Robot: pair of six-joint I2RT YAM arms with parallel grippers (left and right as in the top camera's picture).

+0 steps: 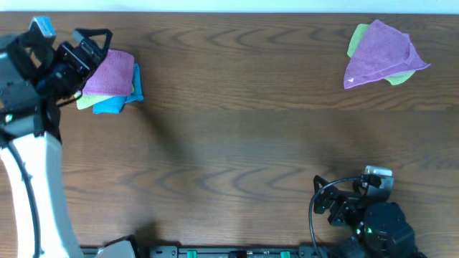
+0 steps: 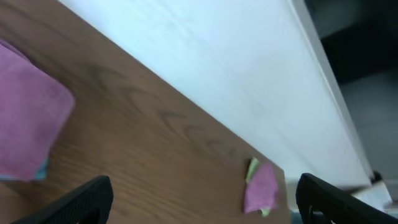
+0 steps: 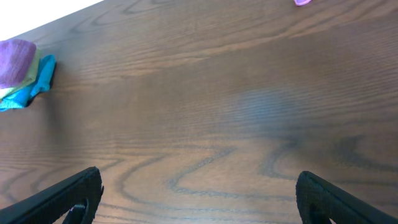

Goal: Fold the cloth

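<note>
Left gripper [image 1: 95,49], jaws spread wide, hovers at the left edge of a folded stack of three: pink cloth [image 1: 111,72] over lime cloth [image 1: 86,102] and blue cloth [image 1: 115,104]. Right gripper [image 1: 324,201], equally wide and empty, sits well apart from two crumpled cloths: purple cloth [image 1: 384,51] over green cloth [image 1: 356,39].

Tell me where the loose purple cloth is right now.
Overhead view: the loose purple cloth lies near the far right corner of the table, draped over a green cloth, opposite the folded stack at far left.
</note>
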